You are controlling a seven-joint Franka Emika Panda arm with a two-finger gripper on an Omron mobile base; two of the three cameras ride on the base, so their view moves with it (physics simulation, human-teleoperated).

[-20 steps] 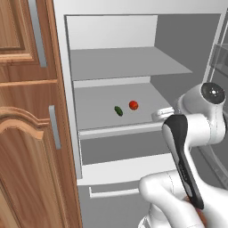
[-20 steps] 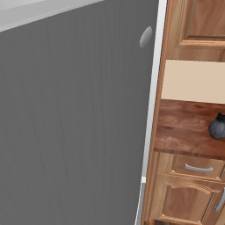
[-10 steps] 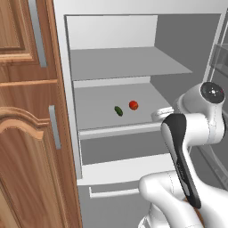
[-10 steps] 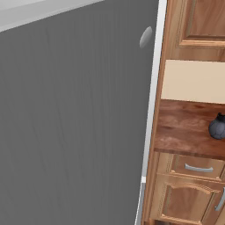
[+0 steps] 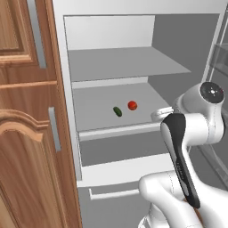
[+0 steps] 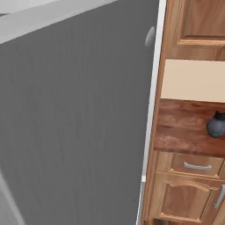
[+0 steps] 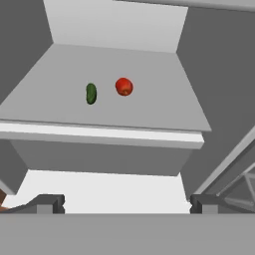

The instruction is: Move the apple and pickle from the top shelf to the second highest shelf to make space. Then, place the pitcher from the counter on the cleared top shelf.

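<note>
my fingers (image 7: 127, 203) spread wide, empty | small red round apple (image 7: 124, 86) just beside dark green oval pickle (image 7: 91, 93) on grey fridge shelf (image 7: 99, 132)

Ahead of me, in the hand view's upper middle, the shelf (image 7: 149, 107) is bare all around the pickle (image 7: 91, 93) and apple (image 7: 124, 86), which sit close together. The fridge walls hem both sides. The open door (image 6: 74, 123) closes off the left of the right base view.
</note>
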